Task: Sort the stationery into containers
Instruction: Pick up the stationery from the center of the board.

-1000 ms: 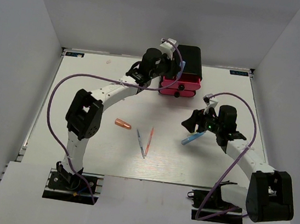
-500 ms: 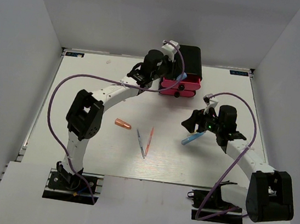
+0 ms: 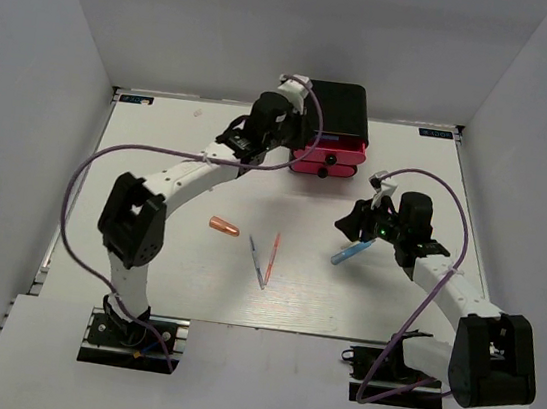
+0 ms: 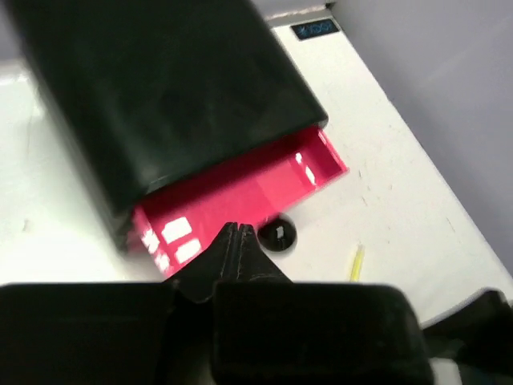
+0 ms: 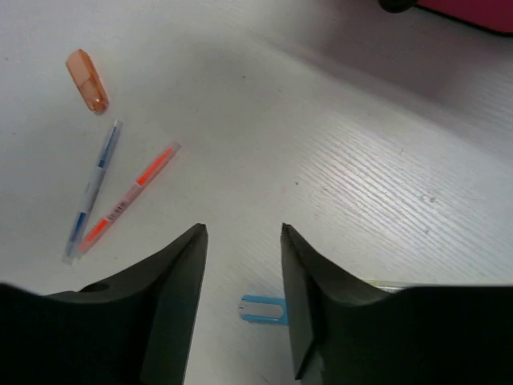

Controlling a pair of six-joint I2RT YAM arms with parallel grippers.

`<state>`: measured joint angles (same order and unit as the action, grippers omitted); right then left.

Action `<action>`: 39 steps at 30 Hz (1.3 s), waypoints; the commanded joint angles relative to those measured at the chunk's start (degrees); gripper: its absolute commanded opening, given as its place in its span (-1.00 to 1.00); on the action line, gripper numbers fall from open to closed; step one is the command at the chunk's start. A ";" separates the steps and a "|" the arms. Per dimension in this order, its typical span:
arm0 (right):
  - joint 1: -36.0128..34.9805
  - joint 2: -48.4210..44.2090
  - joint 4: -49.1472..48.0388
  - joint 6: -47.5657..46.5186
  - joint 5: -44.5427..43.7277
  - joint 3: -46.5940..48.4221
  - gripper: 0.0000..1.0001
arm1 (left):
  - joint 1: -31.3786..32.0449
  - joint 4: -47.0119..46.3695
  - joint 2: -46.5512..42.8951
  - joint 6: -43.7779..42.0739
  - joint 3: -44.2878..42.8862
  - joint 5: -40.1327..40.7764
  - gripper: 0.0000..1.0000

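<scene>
The containers are pink drawers [image 3: 328,156] with black knobs [image 4: 278,235] in a black box [image 3: 341,111] at the table's back; one pink drawer [image 4: 240,192] stands pulled out. My left gripper [image 4: 235,229] is shut and empty, just in front of that drawer, left of the knob. My right gripper [image 5: 242,233] is open low over the table. The light-blue marker [image 3: 348,253] lies under it, its clip end [image 5: 263,309] showing between the jaws by the right finger. An orange capsule [image 3: 223,225], a grey pen [image 3: 257,261] and a red pen [image 3: 273,257] lie mid-table.
A thin yellow pen [image 4: 355,263] lies on the table in front of the drawers, by the light-blue marker. Grey walls close in the back and both sides. Purple cables loop over both arms. The orange capsule [image 5: 86,80] and both pens [image 5: 112,192] lie left of my right gripper.
My left gripper has shut and pulled back leftward from the drawers; the blue piece seen at its jaws earlier now shows in the open drawer's mouth. The right arm has stayed put.
</scene>
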<state>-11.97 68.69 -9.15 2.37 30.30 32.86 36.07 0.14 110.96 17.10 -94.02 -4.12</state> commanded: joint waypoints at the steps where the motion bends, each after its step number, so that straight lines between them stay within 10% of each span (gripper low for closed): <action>1: 0.28 -1.80 -1.23 -4.28 2.03 -0.08 -0.11 | -0.39 9.33 -12.15 9.77 4.00 7.00 -0.99; 4: 0.19 -1.89 -0.35 -7.11 3.09 -0.08 -0.75 | -1.01 18.91 -21.29 21.19 12.26 14.21 -1.00; 6: 0.19 -1.63 0.44 -8.78 2.57 0.01 -0.82 | -1.01 26.46 -27.53 32.78 18.85 18.85 -0.53; 11: 0.01 -0.40 2.38 -12.29 -0.06 1.15 0.09 | -1.01 43.50 -31.86 57.93 28.70 21.17 0.25; 16: 0.01 -0.22 3.61 -13.01 -0.95 1.50 0.15 | -1.53 49.95 -28.52 69.63 29.86 21.70 0.65; 35: 0.10 -4.09 4.14 -12.65 -3.41 -1.22 0.15 | -9.18 49.95 -6.64 70.35 22.39 17.39 0.51; 39: 0.10 -4.17 4.05 -12.48 -3.32 -1.22 0.15 | -10.32 50.48 -4.00 69.29 21.25 16.16 0.12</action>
<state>-11.97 65.49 -4.16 -9.50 27.14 31.94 26.44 50.22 106.54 87.29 -70.74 13.04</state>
